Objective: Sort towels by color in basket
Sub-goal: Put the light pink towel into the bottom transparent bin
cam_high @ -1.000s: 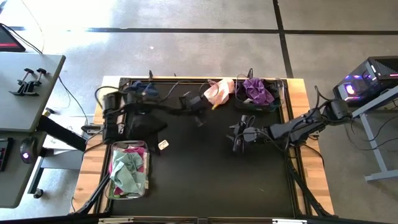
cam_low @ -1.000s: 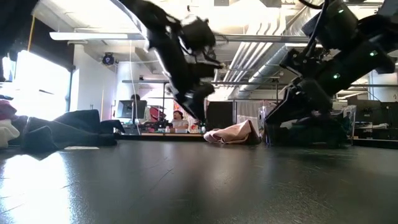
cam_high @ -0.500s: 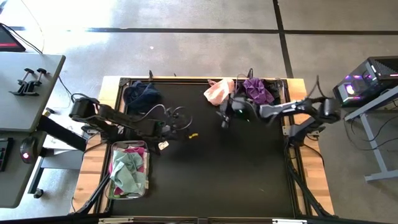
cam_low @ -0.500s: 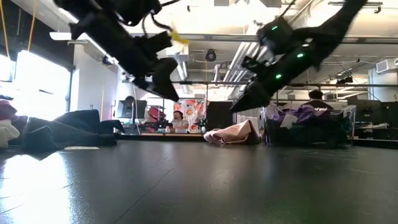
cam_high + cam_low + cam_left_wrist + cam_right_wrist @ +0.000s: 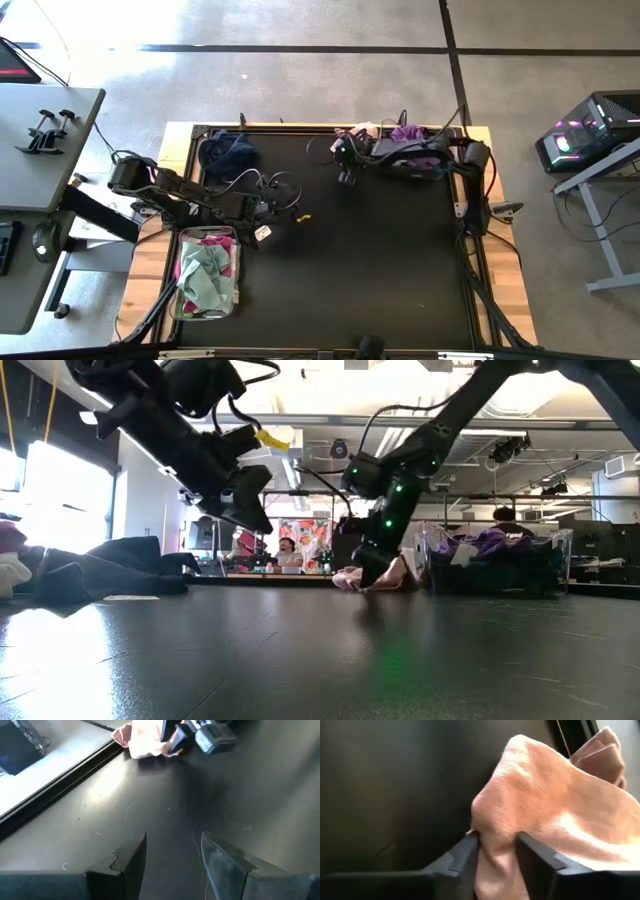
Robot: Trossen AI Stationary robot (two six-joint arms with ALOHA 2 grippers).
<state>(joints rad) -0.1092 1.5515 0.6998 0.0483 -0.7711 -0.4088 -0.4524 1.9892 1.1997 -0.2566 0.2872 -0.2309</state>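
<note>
**Operator:** Black matting covers the table [image 5: 380, 280]. My right gripper [image 5: 347, 166] sits low at the far edge, just beside the clear basket [image 5: 452, 150] holding purple towels [image 5: 412, 143]. From its wrist view I see the two fingers [image 5: 462, 857] either side of a fold of the pink towel [image 5: 555, 815], the cloth bunched between them; I read that as closing on the fold.

**Observer:** And the other arm?

**Operator:** My left gripper [image 5: 288, 208] hangs above the mat on the left side, jaws apart with nothing between them; its fingers [image 5: 127, 860] frame bare mat, with the pink towel well beyond. A small yellow piece [image 5: 270, 436] shows on that arm in the low view; I cannot tell what it is.

**Observer:** Remaining towels?

**Operator:** A navy towel [image 5: 228, 152] lies at the far left corner. The near-left basket [image 5: 237, 270] holds teal and magenta towels [image 5: 205, 270]. A white tag [image 5: 263, 233] lies beside it.
</note>
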